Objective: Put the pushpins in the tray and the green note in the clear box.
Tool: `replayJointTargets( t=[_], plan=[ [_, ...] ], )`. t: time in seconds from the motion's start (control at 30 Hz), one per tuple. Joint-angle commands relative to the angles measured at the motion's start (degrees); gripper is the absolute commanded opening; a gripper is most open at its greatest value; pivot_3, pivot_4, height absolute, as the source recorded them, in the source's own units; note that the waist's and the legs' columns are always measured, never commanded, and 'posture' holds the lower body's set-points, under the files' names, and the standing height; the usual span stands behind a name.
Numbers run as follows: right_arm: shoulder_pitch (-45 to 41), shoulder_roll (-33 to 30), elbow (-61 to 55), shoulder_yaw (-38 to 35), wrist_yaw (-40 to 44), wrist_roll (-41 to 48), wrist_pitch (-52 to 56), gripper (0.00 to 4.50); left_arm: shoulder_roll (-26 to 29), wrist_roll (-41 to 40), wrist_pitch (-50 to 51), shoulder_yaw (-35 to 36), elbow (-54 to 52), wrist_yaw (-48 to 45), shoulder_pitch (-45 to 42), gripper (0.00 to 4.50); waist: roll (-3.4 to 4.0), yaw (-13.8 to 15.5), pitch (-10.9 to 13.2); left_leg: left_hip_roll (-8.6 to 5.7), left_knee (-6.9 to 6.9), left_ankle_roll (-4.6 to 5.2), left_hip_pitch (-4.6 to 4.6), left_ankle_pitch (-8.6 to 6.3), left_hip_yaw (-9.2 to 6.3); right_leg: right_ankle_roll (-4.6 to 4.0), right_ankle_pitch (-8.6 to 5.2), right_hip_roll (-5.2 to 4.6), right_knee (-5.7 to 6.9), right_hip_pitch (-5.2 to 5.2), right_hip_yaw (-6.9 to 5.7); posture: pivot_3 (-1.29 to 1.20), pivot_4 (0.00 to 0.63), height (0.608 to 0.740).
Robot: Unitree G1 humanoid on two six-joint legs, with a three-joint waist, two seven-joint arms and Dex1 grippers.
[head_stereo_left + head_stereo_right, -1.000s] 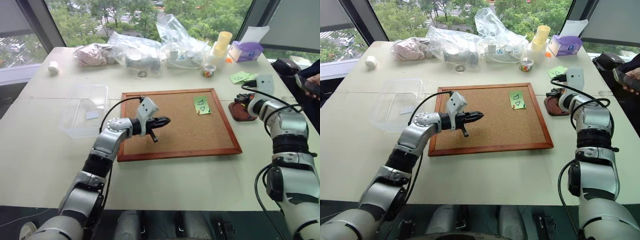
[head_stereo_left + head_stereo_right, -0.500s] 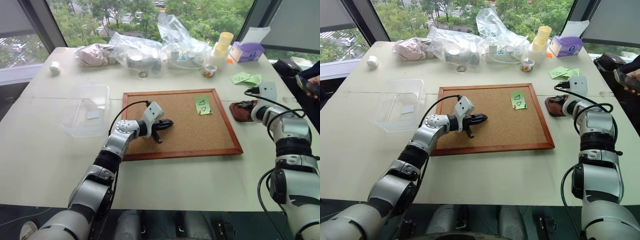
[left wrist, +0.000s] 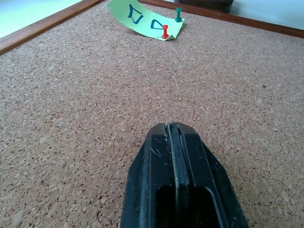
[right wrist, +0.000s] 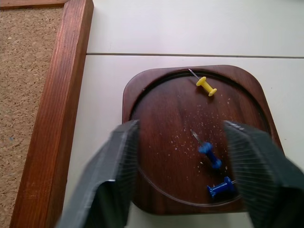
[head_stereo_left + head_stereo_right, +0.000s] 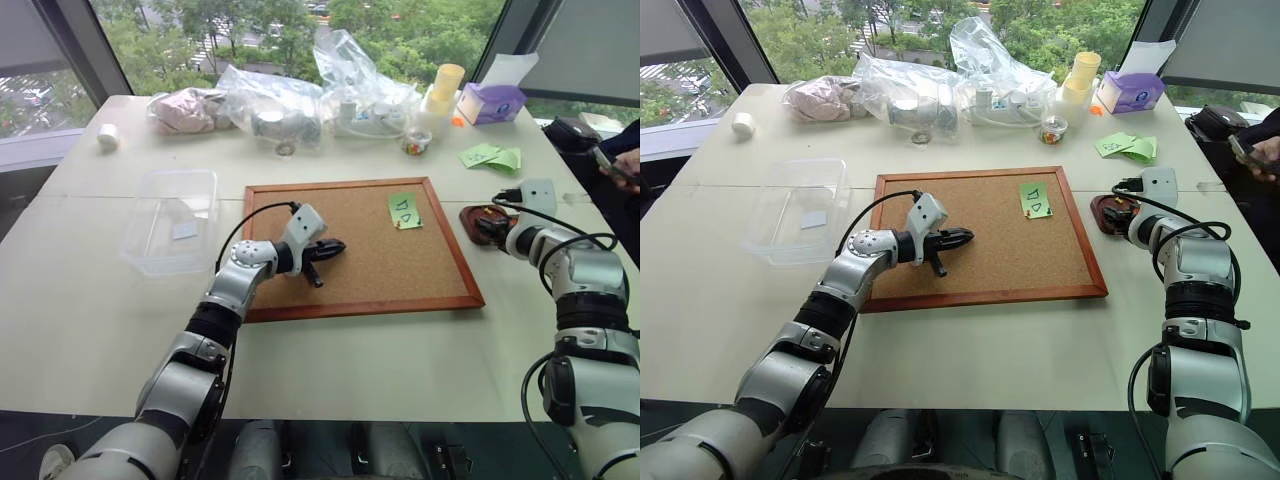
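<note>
The right gripper [image 4: 178, 156] hangs wide open over the tray [image 4: 156, 90], empty; a yellow pushpin [image 4: 207, 86] and two blue ones, it seems, lie inside. The left gripper [image 3: 174, 142] is closed, empty, above the cork board [image 5: 370, 260]. The green note [image 5: 404, 210] is pinned there. The clear box [image 5: 172, 218] stands on the desk [image 5: 90, 320].

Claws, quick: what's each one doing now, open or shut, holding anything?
Left claw: shut, empty, over the cork board.
Right claw: open, empty, over the tray.
</note>
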Motion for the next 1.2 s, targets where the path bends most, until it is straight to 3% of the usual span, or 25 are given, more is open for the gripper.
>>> replayJointTargets(
  t=[0.03,0.33,0.43,0.63,1.2],
  plan=[
    [-0.6,-2.1,-5.2,-2.0,0.2,1.4,1.1,3.43,0.5,0.1,1.2,-0.1,-0.8,-0.8,1.8,0.00,0.00,0.0,0.0,0.00,0.00,0.00,0.00,0.00,0.00,0.00,0.00,0.00,0.00,0.00,0.00,0.00,0.150,0.740],
    [-1.0,-1.7,-11.8,-2.5,0.7,3.5,5.7,3.43,0.7,0.0,2.1,0.1,-2.1,-0.6,2.6,0.00,0.01,0.0,0.0,0.01,0.00,0.00,0.00,0.00,-0.01,0.00,0.00,0.01,-0.01,0.00,0.00,0.00,0.150,0.740],
    [0.9,1.1,-19.3,0.1,3.9,7.1,10.2,3.43,0.7,-0.1,2.4,0.2,-2.3,-0.7,2.7,0.00,0.02,-0.1,0.0,0.01,-0.01,0.00,0.00,0.00,-0.02,0.00,0.00,0.01,0.00,-0.01,0.00,0.00,0.150,0.740],
    [5.5,5.3,-26.5,4.0,2.9,7.1,12.3,3.43,0.9,-0.1,3.7,0.5,-3.0,-0.8,3.2,0.00,0.03,0.1,0.0,0.02,0.00,0.00,-0.02,0.00,-0.05,0.00,0.00,0.04,0.00,0.00,0.00,0.00,0.150,0.740],
    [3.8,9.0,-19.6,8.1,2.4,4.1,4.8,3.43,1.9,-0.3,5.9,0.7,-6.2,-0.3,5.2,0.00,0.03,-0.2,0.0,0.03,-0.01,0.00,0.00,0.00,-0.05,-0.01,0.00,0.06,0.00,-0.01,0.01,0.00,0.150,0.740]
  ],
)
